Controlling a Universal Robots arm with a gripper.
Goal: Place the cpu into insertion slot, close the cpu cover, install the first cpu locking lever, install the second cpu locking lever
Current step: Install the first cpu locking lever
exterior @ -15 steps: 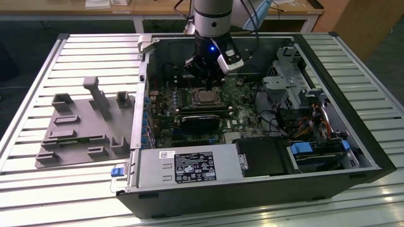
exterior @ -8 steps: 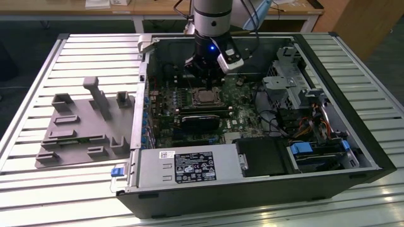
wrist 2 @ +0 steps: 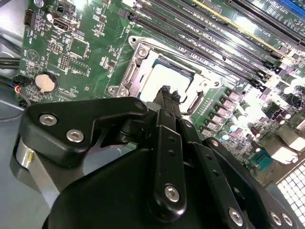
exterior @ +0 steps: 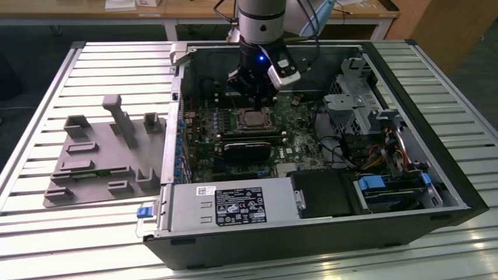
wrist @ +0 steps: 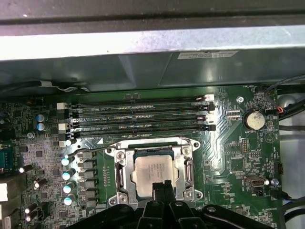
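In the exterior view the cpu (exterior: 255, 119) sits just above the middle of the frame. In the first wrist view the cpu cover (wrist: 121, 169) lies flat around it. The hand (wrist: 162, 187) is at the chip's edge, fingers pinched together, holding nothing. I think the lever step is in hand, and it calls for a small, steady push on a thin bar.

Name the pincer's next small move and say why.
Probably slide the black pincer sideways to the thin wire lever: the silver-grey square chip already sits under the flat metal frame cover, and the shut pincer hovers over the chip holding nothing.
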